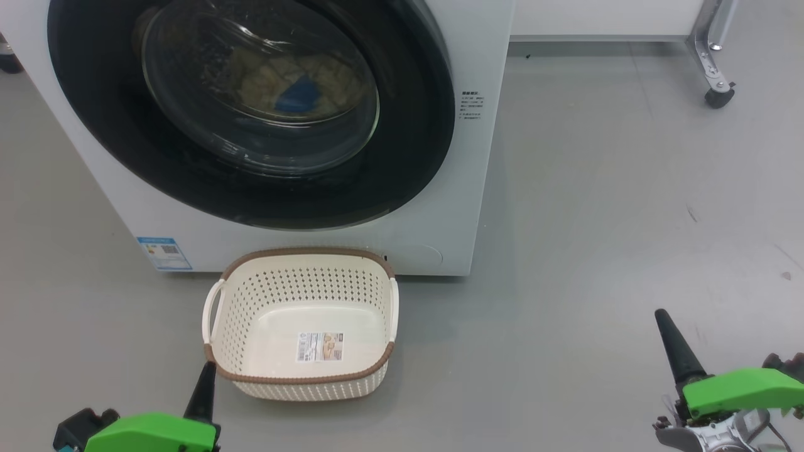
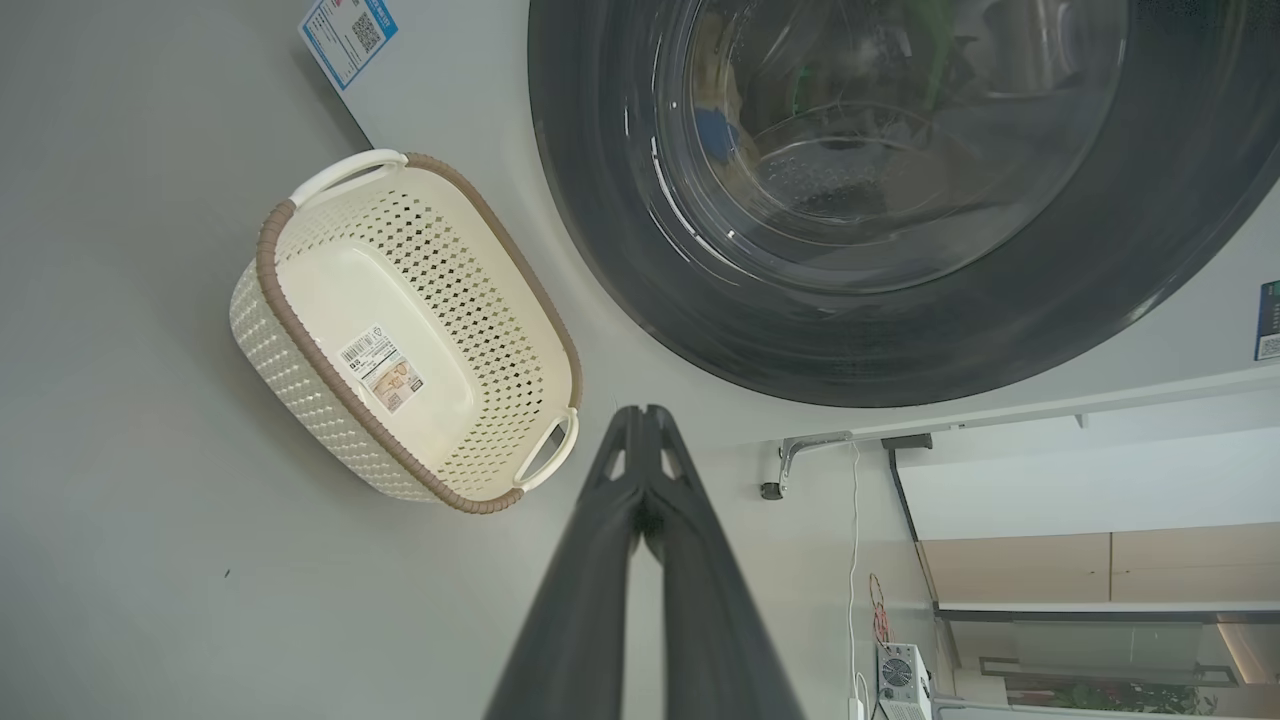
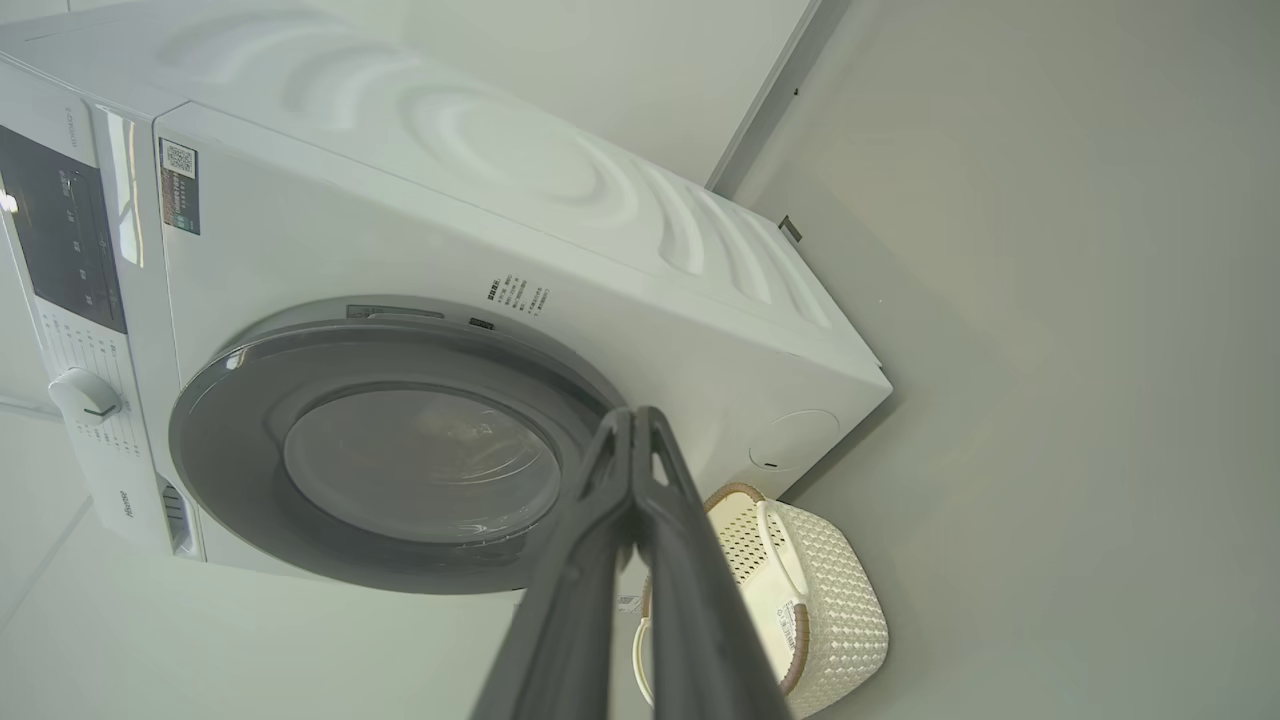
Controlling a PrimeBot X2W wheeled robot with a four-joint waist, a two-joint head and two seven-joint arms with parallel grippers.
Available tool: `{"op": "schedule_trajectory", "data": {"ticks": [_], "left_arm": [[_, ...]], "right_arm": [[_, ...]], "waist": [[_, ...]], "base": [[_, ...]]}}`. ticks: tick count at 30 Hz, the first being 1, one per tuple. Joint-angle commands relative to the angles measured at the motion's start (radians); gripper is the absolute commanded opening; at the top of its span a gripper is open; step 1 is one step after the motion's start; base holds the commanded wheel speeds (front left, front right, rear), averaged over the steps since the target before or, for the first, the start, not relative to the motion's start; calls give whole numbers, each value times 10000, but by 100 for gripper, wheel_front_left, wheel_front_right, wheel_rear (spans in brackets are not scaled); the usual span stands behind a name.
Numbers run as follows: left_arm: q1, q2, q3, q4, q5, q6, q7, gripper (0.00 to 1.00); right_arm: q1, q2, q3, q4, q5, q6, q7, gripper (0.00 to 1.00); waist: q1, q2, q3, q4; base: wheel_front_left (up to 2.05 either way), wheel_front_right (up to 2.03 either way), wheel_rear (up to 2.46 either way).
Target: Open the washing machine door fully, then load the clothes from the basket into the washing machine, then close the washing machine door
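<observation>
Washing machine door (image 1: 260, 94) shut, clothes (image 1: 282, 78) inside. Empty basket (image 1: 301, 254) sits nearest left gripper (image 1: 207, 370). Both grippers are shut.

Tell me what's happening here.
The washing machine door is shut, and the clothes show through its glass, inside the washing machine. The basket sits empty on the floor in front of it. The left gripper and the right gripper are both shut and hold nothing, back from the machine. By the look of it, the loading is done.
</observation>
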Motion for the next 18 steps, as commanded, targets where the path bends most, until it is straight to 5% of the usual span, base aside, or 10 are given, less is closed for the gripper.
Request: {"op": "schedule_trajectory", "data": {"ticks": [1, 18], "left_arm": [[-562, 53, 398, -371, -269, -157, 86, 0], [-618, -104, 1090, -394, -1854, -528, 515, 0]], "right_arm": [[-617, -236, 64, -244, 323, 25, 29, 0], [-991, -250, -72, 100, 2116, 29, 179, 0]], "waist": [[-1, 0, 1, 0], [-1, 0, 14, 3]], "base": [[0, 0, 0], [0, 0, 0]]}}
